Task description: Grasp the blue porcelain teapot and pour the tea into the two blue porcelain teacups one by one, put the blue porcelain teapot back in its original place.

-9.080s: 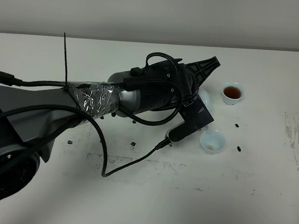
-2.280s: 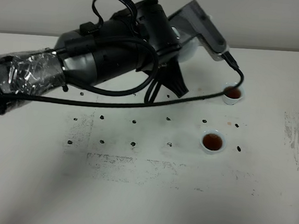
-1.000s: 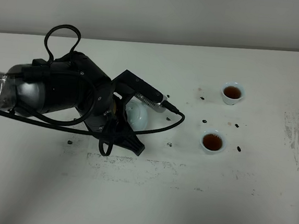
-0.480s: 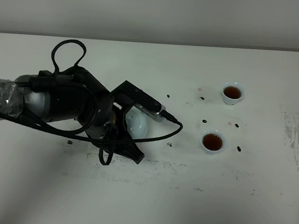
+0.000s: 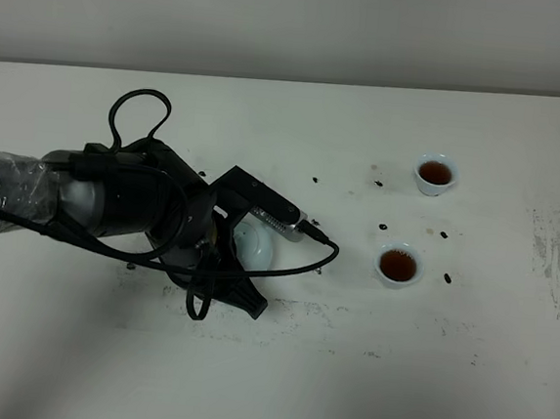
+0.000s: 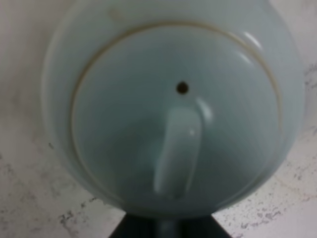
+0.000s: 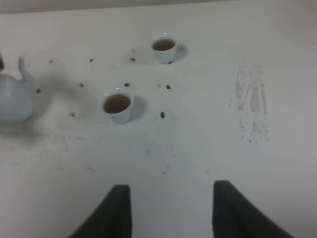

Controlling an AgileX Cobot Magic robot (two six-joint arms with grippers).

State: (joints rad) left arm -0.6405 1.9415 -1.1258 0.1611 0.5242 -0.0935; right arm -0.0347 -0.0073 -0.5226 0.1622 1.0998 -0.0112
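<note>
table: white, scuffed | on it: teapot, 2 teacups, dark specks

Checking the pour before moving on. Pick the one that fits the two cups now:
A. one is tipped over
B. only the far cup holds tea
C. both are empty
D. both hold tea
D: the far cup and the near cup both stand upright with brown tea inside, as the right wrist view also shows.
</note>
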